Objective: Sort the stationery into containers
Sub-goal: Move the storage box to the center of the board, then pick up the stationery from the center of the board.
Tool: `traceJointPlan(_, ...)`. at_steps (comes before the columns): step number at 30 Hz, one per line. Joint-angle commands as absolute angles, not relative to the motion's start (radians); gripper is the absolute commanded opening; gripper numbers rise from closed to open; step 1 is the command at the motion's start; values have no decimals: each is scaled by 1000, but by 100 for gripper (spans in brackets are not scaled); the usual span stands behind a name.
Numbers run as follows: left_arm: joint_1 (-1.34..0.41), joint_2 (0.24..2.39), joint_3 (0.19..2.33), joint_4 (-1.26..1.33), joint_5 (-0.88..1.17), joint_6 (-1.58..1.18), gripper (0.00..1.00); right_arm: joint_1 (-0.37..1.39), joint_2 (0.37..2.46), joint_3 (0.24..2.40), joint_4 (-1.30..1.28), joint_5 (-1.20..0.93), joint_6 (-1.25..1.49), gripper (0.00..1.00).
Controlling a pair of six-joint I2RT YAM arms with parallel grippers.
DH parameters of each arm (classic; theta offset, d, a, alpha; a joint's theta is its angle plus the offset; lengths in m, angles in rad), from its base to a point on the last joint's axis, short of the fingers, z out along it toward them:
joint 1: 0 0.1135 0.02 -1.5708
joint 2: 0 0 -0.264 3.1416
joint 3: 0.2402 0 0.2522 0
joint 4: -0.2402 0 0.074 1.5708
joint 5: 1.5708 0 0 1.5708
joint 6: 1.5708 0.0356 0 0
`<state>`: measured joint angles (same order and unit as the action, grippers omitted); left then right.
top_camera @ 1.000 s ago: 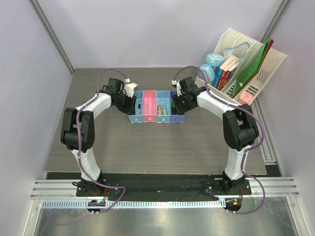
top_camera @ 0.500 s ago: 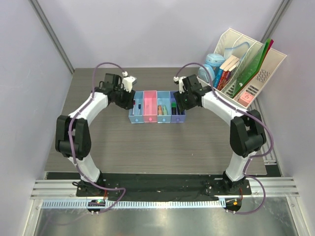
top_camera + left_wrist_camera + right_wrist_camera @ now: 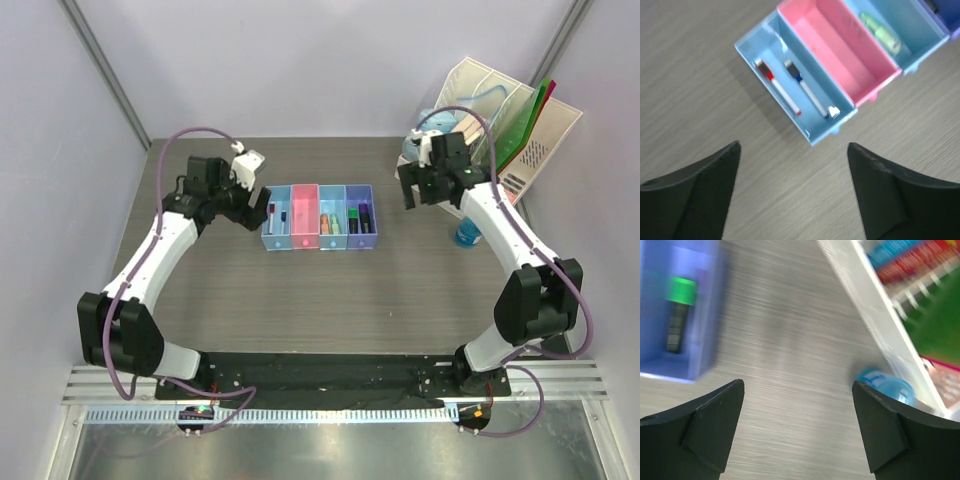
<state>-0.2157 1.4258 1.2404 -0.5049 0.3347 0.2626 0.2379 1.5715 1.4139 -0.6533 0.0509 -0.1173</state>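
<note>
One grey wood-grain worktop (image 3: 300, 300) carries everything in front of you. At its far right corner stands the big white slanted file rack (image 3: 562, 118). The row of four joined translucent trays (image 3: 304, 243) sits mid-worktop, running light blue, pink, light blue and purple from your left.

Your left tool (image 3: 794, 147) hangs spread and empty over bare worktop just beside the row's left end. Your right tool (image 3: 797, 385) is also spread wide with nothing between its fingers, over the worktop between the trays and the rack.

The round blue roll (image 3: 887, 387) lies loose on the worktop against the rack's foot, well apart from the trays. In the left light blue tray you see two thin white markers side by side, the red-capped marker (image 3: 777, 92) and the blue-capped marker (image 3: 807, 95). A green highlighter (image 3: 881, 34) lies in the second light blue tray, and a green-capped dark pen (image 3: 679, 315) in the purple one.
</note>
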Motion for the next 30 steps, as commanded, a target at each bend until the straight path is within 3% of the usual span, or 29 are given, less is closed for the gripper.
traceJointPlan(1,-215,1382,1144,-499,287,288,93,97,1546,1367,-696,60,-161,97)
traceJointPlan(4,-213,1332,1082,-480,278,295,100,14,1552,1341,-683,29,-169,97)
traceJointPlan(10,-212,1272,1025,-480,261,310,100,-103,1551,1301,-652,17,-149,97)
traceJointPlan(30,-212,1186,950,-471,282,333,100,-178,1617,1166,-517,-8,-86,95)
